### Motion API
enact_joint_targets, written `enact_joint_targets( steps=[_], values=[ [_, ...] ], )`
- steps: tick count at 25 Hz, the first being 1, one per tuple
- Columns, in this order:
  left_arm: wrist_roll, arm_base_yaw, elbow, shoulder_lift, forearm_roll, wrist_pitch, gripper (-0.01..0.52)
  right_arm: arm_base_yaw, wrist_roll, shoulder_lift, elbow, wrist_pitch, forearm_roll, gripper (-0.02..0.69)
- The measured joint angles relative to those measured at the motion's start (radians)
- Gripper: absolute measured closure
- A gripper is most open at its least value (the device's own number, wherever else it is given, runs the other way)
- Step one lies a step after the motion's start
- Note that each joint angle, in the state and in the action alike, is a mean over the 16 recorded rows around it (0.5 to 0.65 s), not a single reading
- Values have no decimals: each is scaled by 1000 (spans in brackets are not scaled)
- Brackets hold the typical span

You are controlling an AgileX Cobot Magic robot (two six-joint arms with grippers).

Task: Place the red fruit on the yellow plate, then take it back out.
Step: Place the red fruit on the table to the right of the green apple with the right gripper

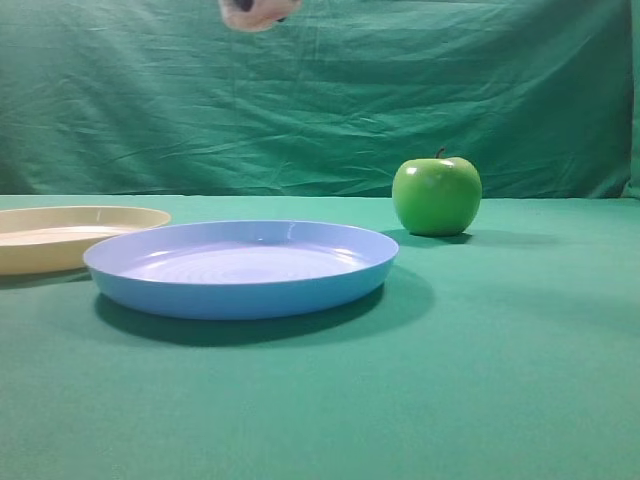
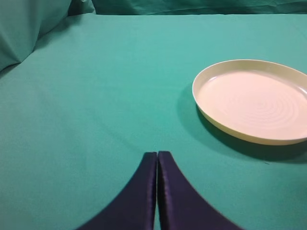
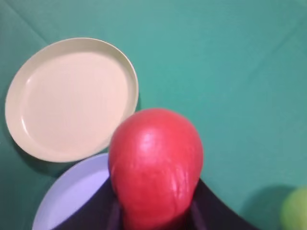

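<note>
The right end effector (image 3: 156,218) is clamped on the red fruit (image 3: 156,165), its dark fingers (image 3: 211,211) pressing the fruit's lower sides in the right wrist view. The fruit is held up in the air, above the counter (image 1: 520,380); seen from that wrist camera it overlaps the near edge of the yellow plate (image 3: 72,98) and the rim of the blue plate (image 3: 72,196). In the exterior high view only the pale underside of the fruit (image 1: 258,12) shows at the top edge, high over the blue plate (image 1: 240,270). The yellow plate (image 1: 60,235) lies at the left, just behind and beside the blue one, with nothing on it. A green apple (image 1: 436,195) stands upright farther back on the right. The left end effector (image 2: 157,158) has its two dark fingers pressed together, holding nothing, low over the green cloth near the yellow plate (image 2: 254,100)
</note>
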Motion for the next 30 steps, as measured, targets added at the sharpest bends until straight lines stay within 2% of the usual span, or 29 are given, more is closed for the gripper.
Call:
enact_joint_targets(
  steps=[10, 20, 24, 30],
  values=[
    [0, 0, 0, 0, 0, 0, 514, -92, 14, -143, 440, -249, 8, 468],
    [0, 0, 0, 0, 0, 0, 514, -105, 15, -100, 628, -473, 15, 455],
    [0, 0, 0, 0, 0, 0, 514, -105, 15, -67, 649, -526, 16, 385],
    [0, 0, 0, 0, 0, 0, 514, -105, 14, -34, 652, -554, 16, 214]
  ],
)
